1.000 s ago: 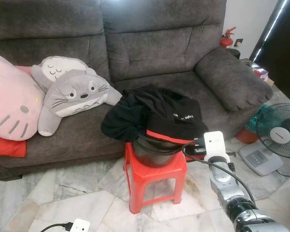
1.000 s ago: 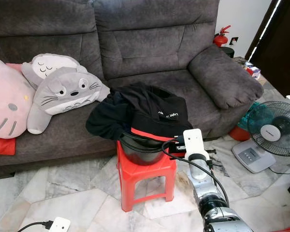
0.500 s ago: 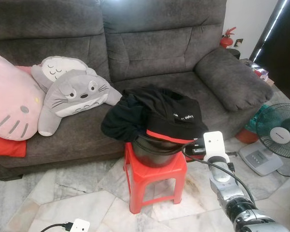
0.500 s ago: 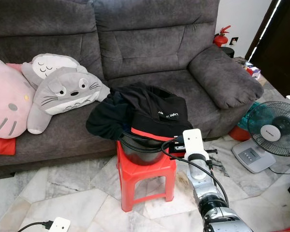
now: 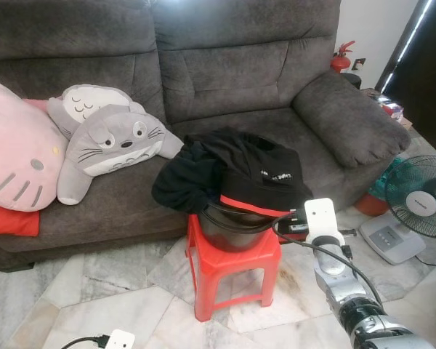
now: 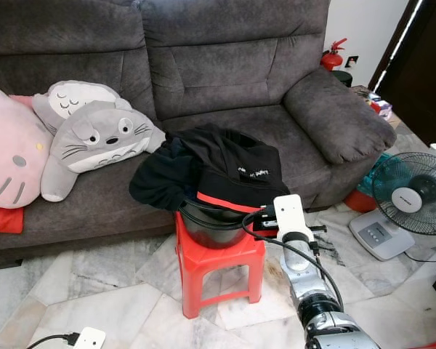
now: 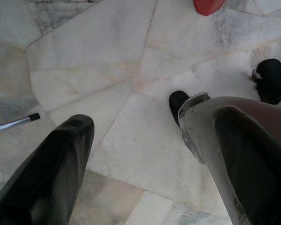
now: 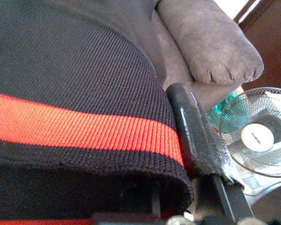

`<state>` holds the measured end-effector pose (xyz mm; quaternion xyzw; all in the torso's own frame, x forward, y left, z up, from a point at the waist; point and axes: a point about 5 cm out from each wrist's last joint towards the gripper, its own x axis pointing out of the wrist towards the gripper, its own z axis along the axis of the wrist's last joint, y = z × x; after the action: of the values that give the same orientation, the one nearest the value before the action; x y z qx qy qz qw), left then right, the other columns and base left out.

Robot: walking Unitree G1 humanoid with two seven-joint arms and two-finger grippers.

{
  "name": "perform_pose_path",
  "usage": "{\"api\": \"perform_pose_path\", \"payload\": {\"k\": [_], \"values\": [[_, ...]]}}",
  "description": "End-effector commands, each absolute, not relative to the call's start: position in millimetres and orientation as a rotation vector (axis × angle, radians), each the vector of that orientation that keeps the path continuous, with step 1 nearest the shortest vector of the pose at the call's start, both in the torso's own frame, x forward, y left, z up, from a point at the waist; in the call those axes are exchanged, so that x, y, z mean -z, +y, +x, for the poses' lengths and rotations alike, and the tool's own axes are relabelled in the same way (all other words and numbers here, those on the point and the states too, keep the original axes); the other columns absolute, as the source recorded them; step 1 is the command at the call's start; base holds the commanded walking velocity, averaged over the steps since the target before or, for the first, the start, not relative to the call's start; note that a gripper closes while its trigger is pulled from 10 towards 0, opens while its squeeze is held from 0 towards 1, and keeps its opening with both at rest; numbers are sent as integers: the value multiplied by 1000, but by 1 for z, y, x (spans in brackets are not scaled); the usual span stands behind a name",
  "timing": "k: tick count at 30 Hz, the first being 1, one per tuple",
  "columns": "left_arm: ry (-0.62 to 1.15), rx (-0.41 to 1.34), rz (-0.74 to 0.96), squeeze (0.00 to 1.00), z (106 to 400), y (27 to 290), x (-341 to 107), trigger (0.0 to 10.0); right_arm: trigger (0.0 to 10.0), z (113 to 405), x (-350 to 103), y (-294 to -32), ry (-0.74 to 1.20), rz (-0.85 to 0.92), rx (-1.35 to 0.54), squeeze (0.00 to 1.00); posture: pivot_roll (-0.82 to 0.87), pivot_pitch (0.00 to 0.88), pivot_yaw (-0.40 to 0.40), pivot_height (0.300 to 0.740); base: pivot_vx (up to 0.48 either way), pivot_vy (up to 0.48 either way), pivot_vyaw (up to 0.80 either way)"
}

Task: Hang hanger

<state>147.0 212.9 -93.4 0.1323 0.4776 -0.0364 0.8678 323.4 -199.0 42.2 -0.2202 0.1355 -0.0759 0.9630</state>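
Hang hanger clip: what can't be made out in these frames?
- Hanger: none discernible; black garment covers the bucket on the red stool.
- Right gripper: one of its jaws is hidden by the cloth.
- Garment lettering: too small in the eye views.

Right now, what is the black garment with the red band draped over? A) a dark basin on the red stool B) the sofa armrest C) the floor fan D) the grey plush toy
A: the black garment lies over the rim of a dark basin that stands on the red stool in front of the sofa, with the right gripper at its red-banded edge.
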Motion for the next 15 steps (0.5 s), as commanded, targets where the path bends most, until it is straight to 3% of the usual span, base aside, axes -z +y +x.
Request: {"api": "perform_pose_path", "payload": {"k": [1, 8, 15], "values": [[1034, 83, 283, 0, 139, 215, 96, 10000, 10000, 330, -52, -202, 250, -490, 148, 0, -46, 31, -10, 740, 0, 0, 0], [1033, 87, 285, 0, 140, 215, 96, 10000, 10000, 336, -67, -204, 166, -784, 49, 0, -49, 30, -10, 740, 0, 0, 0], [1034, 90, 285, 0, 140, 215, 96, 10000, 10000, 340, -76, -201, 153, -863, 3, 0, -52, 29, -9, 740, 0, 0, 0]]}}
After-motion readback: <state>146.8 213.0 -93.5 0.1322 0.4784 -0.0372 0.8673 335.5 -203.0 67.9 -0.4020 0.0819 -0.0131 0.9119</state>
